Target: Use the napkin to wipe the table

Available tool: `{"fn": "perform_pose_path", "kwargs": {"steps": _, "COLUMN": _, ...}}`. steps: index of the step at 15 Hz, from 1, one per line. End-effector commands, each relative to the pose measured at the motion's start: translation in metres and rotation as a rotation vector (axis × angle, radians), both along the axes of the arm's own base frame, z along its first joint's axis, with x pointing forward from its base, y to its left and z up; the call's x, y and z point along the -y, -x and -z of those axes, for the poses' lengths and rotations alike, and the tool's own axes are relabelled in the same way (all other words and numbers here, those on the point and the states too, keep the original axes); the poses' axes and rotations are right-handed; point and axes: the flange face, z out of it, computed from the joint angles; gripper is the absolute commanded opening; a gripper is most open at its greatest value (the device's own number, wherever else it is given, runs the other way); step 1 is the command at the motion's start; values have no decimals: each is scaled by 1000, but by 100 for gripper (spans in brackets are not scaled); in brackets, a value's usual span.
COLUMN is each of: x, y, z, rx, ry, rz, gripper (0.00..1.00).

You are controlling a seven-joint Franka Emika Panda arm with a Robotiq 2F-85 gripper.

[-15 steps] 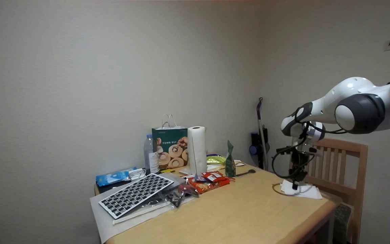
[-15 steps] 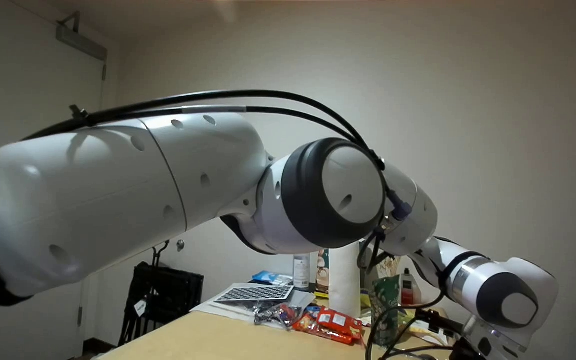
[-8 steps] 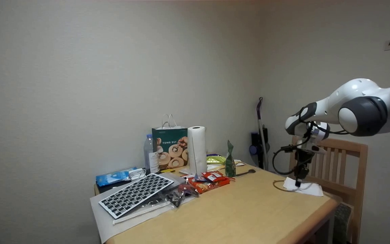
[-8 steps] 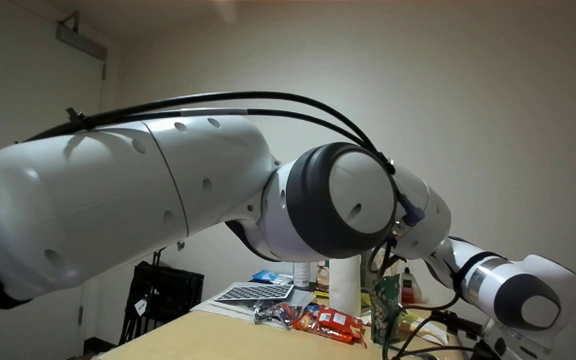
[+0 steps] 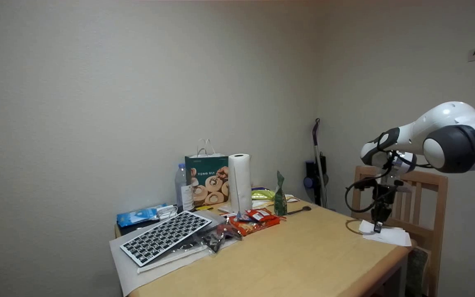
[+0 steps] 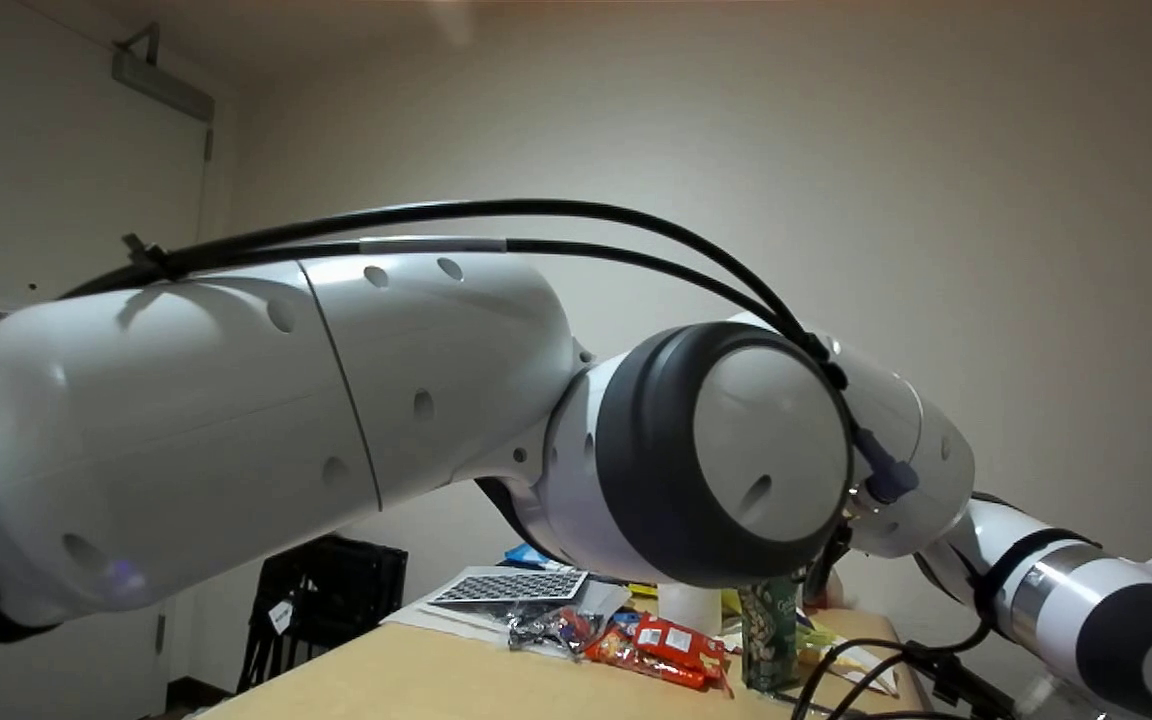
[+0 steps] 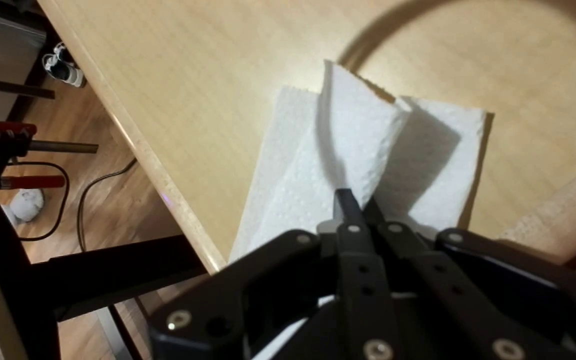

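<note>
The white napkin (image 5: 393,236) lies on the wooden table (image 5: 295,258) near the corner beside the chair, in an exterior view. My gripper (image 5: 378,227) points down at it from above. In the wrist view the gripper (image 7: 362,202) is shut on a raised fold of the napkin (image 7: 353,125). The fold stands up between the fingertips, and the rest of the napkin lies spread on the table (image 7: 208,100) around them. In an exterior view the table (image 6: 476,685) shows partly, with the napkin and fingertips out of view.
A checkerboard (image 5: 166,238), red snack bags (image 5: 258,220), a paper towel roll (image 5: 240,181), a green pouch (image 5: 280,200), a spoon (image 5: 301,210), a bottle (image 5: 184,187) and a paper bag (image 5: 207,179) stand along the wall side. A wooden chair (image 5: 437,214) stands close behind the gripper.
The gripper and napkin moved slightly away, then right and towards the near table edge in an exterior view. The arm has reached further right. The other things have not moved.
</note>
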Motion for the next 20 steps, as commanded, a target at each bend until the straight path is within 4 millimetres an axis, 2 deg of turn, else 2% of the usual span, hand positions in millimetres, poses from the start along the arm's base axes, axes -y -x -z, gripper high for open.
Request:
{"fn": "perform_pose_path", "kwargs": {"steps": 1, "x": 2, "y": 2, "z": 7, "rx": -30, "ry": 40, "rz": 29, "gripper": 0}}
{"fn": "perform_pose_path", "kwargs": {"steps": 4, "x": 14, "y": 31, "z": 24, "rx": -159, "ry": 51, "rz": 130, "gripper": 0}}
{"fn": "perform_pose_path", "kwargs": {"steps": 9, "x": 24, "y": 73, "z": 32, "rx": -288, "ry": -24, "rz": 252, "gripper": 0}}
{"fn": "perform_pose_path", "kwargs": {"steps": 10, "x": 24, "y": 51, "z": 8, "rx": -235, "ry": -8, "rz": 197, "gripper": 1}}
{"fn": "perform_pose_path", "kwargs": {"steps": 13, "x": 29, "y": 64, "z": 10, "rx": -259, "ry": -24, "rz": 220, "gripper": 0}}
{"fn": "perform_pose_path", "kwargs": {"steps": 14, "x": 24, "y": 55, "z": 6, "rx": -257, "ry": -9, "rz": 203, "gripper": 0}}
{"fn": "perform_pose_path", "kwargs": {"steps": 16, "x": 6, "y": 32, "z": -2, "rx": -274, "ry": 51, "rz": 141, "gripper": 0}}
{"fn": "perform_pose_path", "kwargs": {"steps": 20, "x": -49, "y": -19, "z": -5, "rx": -350, "ry": 164, "rz": -18, "gripper": 0}}
